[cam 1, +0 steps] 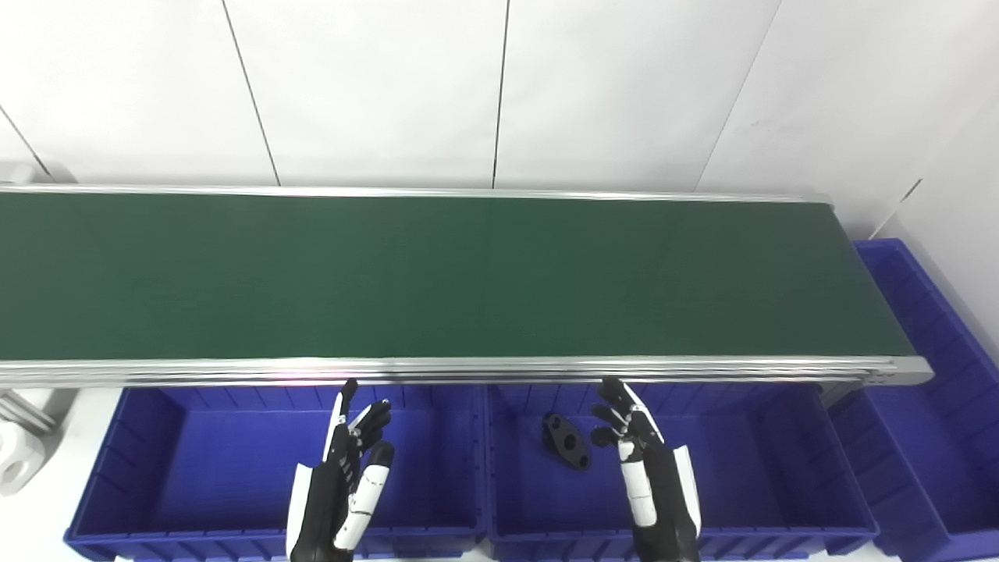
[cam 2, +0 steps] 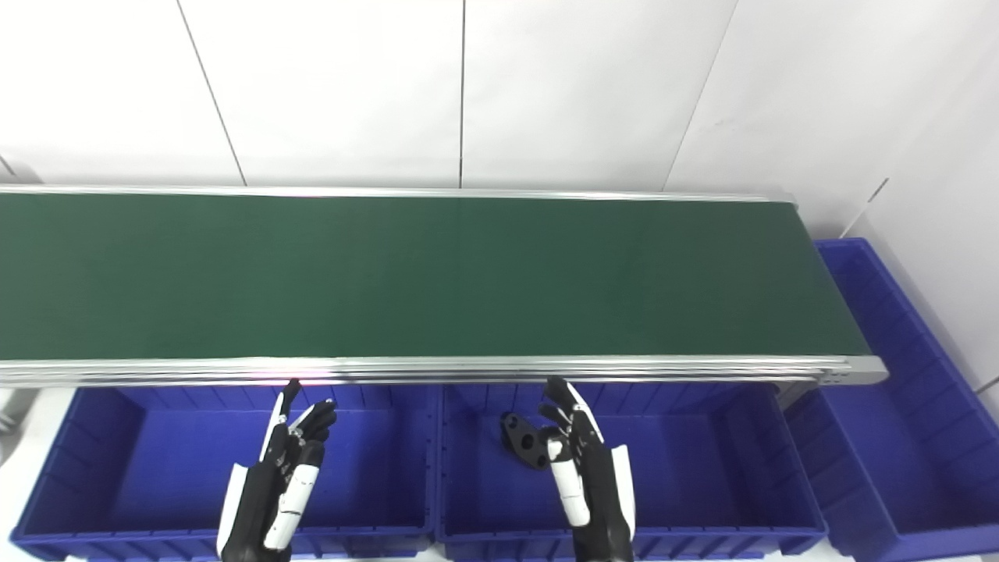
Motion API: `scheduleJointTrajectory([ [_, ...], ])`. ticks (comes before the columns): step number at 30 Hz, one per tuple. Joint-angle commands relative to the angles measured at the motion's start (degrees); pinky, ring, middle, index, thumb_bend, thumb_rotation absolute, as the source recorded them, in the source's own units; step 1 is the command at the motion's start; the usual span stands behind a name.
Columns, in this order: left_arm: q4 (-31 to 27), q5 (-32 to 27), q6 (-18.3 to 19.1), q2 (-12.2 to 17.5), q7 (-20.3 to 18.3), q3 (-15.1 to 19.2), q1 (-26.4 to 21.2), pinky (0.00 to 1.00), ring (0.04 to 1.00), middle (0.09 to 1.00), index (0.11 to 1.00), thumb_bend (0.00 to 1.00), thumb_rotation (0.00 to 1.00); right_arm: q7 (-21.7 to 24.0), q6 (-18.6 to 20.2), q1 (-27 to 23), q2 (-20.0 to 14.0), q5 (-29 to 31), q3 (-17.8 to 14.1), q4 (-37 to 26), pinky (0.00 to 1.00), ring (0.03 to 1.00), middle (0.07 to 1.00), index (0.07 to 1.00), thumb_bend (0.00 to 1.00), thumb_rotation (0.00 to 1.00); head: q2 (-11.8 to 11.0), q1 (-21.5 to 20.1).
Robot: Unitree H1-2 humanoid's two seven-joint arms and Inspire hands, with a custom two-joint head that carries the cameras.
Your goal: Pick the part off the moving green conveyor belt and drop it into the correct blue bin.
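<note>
- Both hands rise from the bottom edge, nearest the camera, palms turned inward toward each other, fingertips pointing up toward the belt.
- Left hand (cam 1: 343, 484) hovers over the left blue bin (cam 1: 156, 499); fingers loosely spread and slightly curled, holding nothing, touching nothing.
- Right hand (cam 1: 652, 480) hovers over the middle blue bin (cam 1: 780, 468); fingers (cam 1: 616, 410) apart, lightly bent, empty.
- Black part (cam 1: 566, 441) sits inside the middle bin, just left of the right hand's fingers. Flat oval plate with holes through it; long axis runs diagonally, upper-left to lower-right. Appears tilted on edge rather than lying flat; cannot tell whether it rests on the bin floor or is in mid-air.
- In the right eye view the part overlaps the right hand's fingertips; contact cannot be told.
- Green conveyor belt (cam 1: 437, 273) runs left to right behind the bins, framed by silver rails.
- Third blue bin (cam 1: 929, 343) stands at the belt's right end, turned lengthwise away from the camera.
- White worktop (cam 1: 39, 515) shows at lower left.
</note>
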Motion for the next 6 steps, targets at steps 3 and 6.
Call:
scheduleJointTrajectory([
  [3, -1.81, 0.44, -1.67, -1.53, 0.22, -0.98, -0.11, 0.84, 0.846, 0.866, 1.0, 0.4, 0.88, -0.79, -3.22, 0.05, -0.53, -0.28, 0.56, -1.33, 0.78, 0.839, 0.89, 0.895, 0.85, 1.0, 0.01, 0.28],
  [6, -1.64, 0.34, -1.9, -1.65, 0.07, -1.21, -0.07, 0.85, 0.85, 0.873, 1.0, 0.38, 0.89, -0.71, -3.54, -0.16, -1.15, 0.33, 0.63, -0.82, 0.79, 0.844, 0.895, 0.896, 0.86, 1.0, 0.63, 1.37],
])
